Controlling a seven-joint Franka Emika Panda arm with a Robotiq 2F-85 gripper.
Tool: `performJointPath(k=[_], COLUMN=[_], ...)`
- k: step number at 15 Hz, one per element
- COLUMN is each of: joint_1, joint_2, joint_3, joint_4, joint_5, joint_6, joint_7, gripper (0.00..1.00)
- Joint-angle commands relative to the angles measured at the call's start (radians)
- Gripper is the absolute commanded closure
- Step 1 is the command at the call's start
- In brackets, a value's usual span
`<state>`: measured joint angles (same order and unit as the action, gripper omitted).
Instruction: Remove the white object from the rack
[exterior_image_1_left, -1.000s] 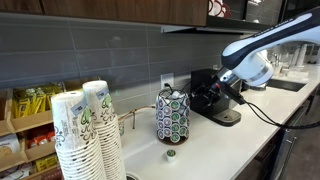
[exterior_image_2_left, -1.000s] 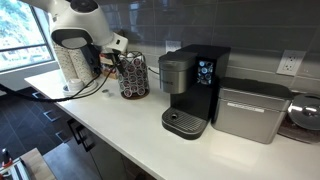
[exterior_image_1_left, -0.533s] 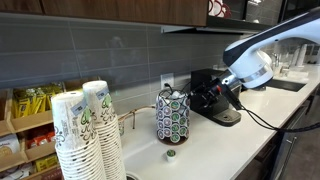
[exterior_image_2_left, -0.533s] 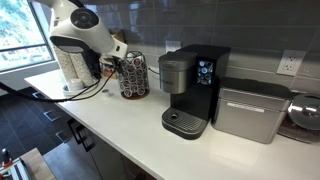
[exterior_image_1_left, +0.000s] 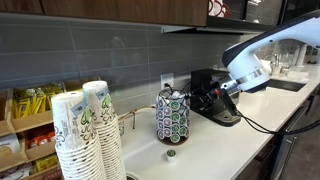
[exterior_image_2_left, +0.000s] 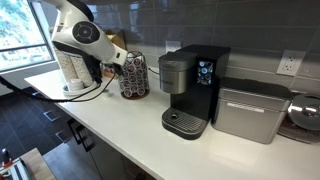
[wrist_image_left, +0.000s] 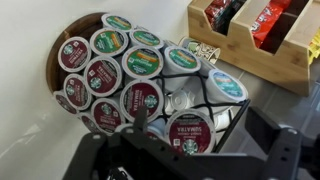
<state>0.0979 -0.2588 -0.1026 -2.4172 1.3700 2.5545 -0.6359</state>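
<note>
The rack is an upright wire carousel of round dark and green coffee pods; it stands on the counter in both exterior views. In the wrist view the rack fills the middle and left of the frame. A whitish pod, the white object, sits among the red and green lids behind the wire. My gripper is open, its fingers spread on either side of the rack's near pods and just short of them. It hovers beside the rack in both exterior views.
A small green-topped pod lies on the counter in front of the rack. A black coffee machine and a silver appliance stand beside it. Stacked paper cups and a wooden shelf of packets are near.
The arm has moved closer to the rack. The rack and its pods have not moved.
</note>
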Motion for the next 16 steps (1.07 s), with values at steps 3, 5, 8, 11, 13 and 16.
performJointPath(k=[3,5,8,11,13,16], joint_1=[0.009,0.007,0.006,0.006,0.005,0.003], joint_2=[0.028,0.036,0.044,0.052,0.056,0.065], joint_3=[0.000,0.003,0.005,0.007,0.009,0.008], joint_4=[0.007,0.010,0.016,0.023,0.026,0.028], joint_5=[0.174,0.214,0.280,0.337,0.368,0.403], joint_6=[0.062,0.078,0.099,0.110,0.112,0.100], joint_7=[-0.126,-0.154,-0.197,-0.233,-0.252,-0.264], gripper=[0.00,0.00,0.00,0.00,0.00,0.03])
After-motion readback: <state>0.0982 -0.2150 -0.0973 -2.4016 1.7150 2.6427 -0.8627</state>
